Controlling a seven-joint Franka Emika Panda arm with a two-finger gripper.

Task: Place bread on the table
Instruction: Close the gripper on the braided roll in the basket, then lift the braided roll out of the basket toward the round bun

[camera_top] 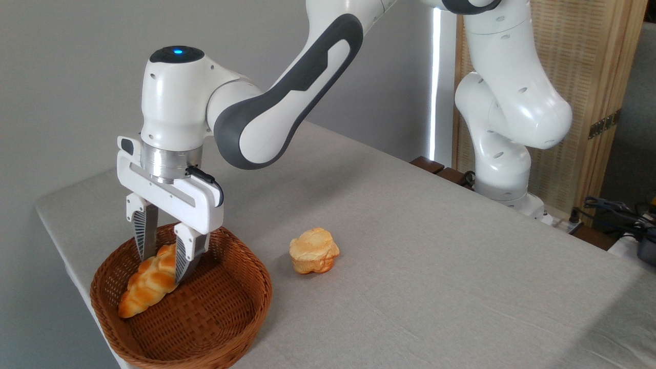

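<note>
My gripper (164,261) points down at a slant into the basket (215,318). The fingers are spread wide, one on each side of the bread (146,282), near its upper end. I cannot tell if they are squeezing it yet.

The bread lies inside the basket, in the part toward 10 o'clock. It leans against the wall, with its low tip pointing to 7 o'clock. The bun (313,250) sits out on the table (435,256), at 3 o'clock from the basket, well apart from it.

Here is what I think could go wrong. I am closing on the bread near one end, not the middle. If I lift, the long heavy end could swing down and the bread could slip out and fall back in. The bread looks smooth and bumpy, so my fingers may slide along it. The low tip could also catch on the rim and drag the light basket with it. If I set it down too near the table edge at 9 o'clock, it might roll off.
</note>
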